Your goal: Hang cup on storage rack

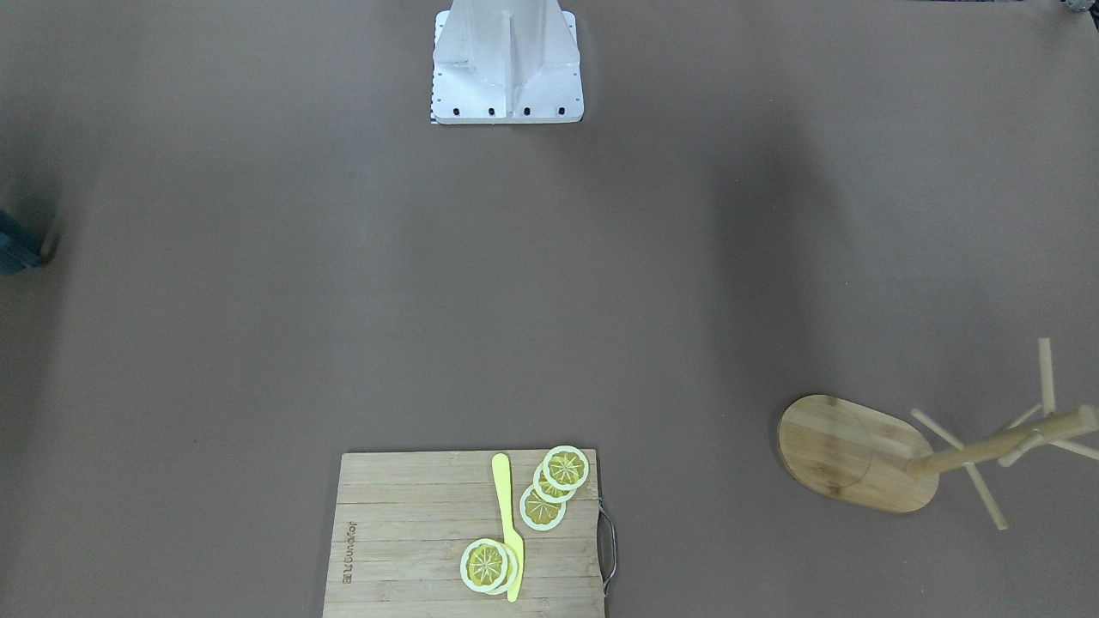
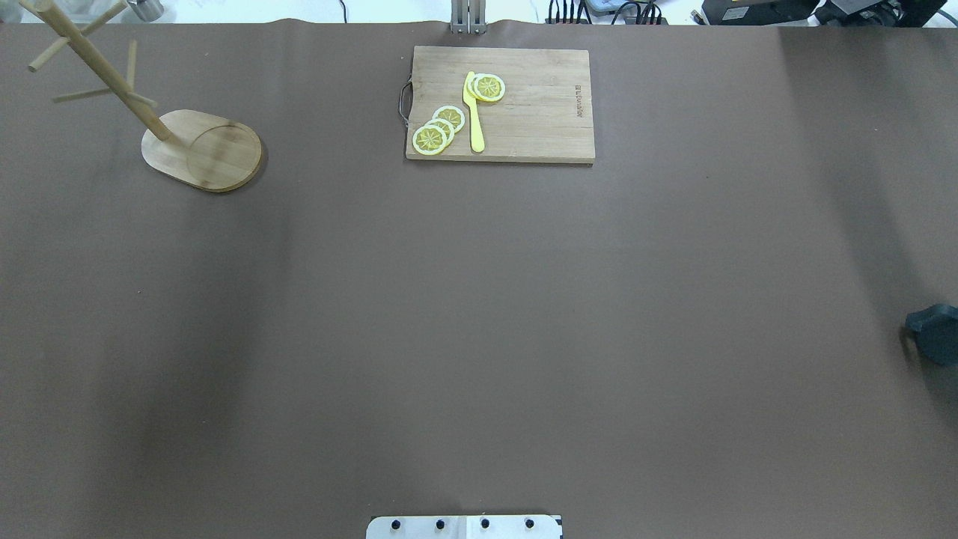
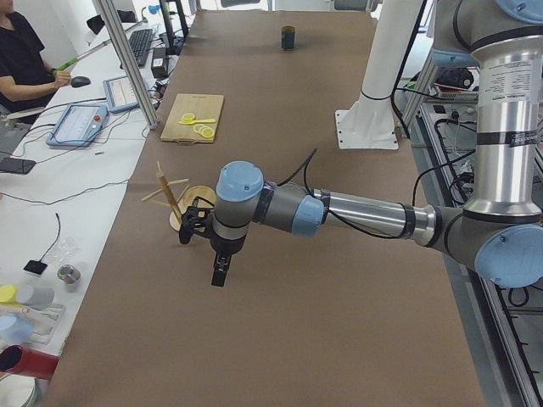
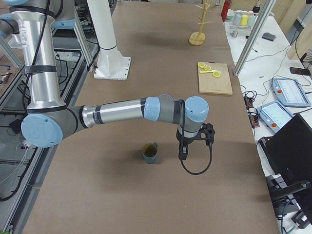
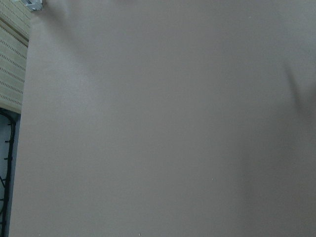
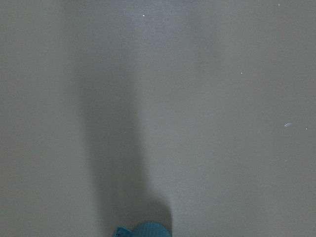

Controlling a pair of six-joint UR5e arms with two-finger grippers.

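Front view: neither arm is showing, so I'm getting no jaw state here. Cup is sitting well apart from the board, toward the robot's right table end, and the frame edge is cropping it to a dark sliver. Rack is standing well apart from the board on the opposite side. Risk: that's calling for a long carry past the board, or a hand-over, with the cup likely slipping or swinging on the way.

Overhead: showing the same layout. Cup is half cut off at the frame edge, so I'm not reading the handle. The rack's top is running out of frame, hiding some pegs. Risk: threading the loop onto a thin angled peg, likely missing it or tipping the rack.

Left side view: left gripper is hanging over bare mat on the rack's side of the board, and the wrist is covering part of the rack's base. Jaws: open. Cup is showing only as a tiny dark speck far beyond the board.

Right side view: right gripper is hanging just beside the cup, not touching it. Jaws: open. The handle is pointing away from this camera, so a careless grab is probably leaving the loop turned badly for a peg. Cable is looping under the wrist and possibly snagging.

Left wrist: showing mat and the table's edge, no fingers.

Right wrist: a blue sliver is peeking in at the bottom edge, probably the cup. No fingers are showing.
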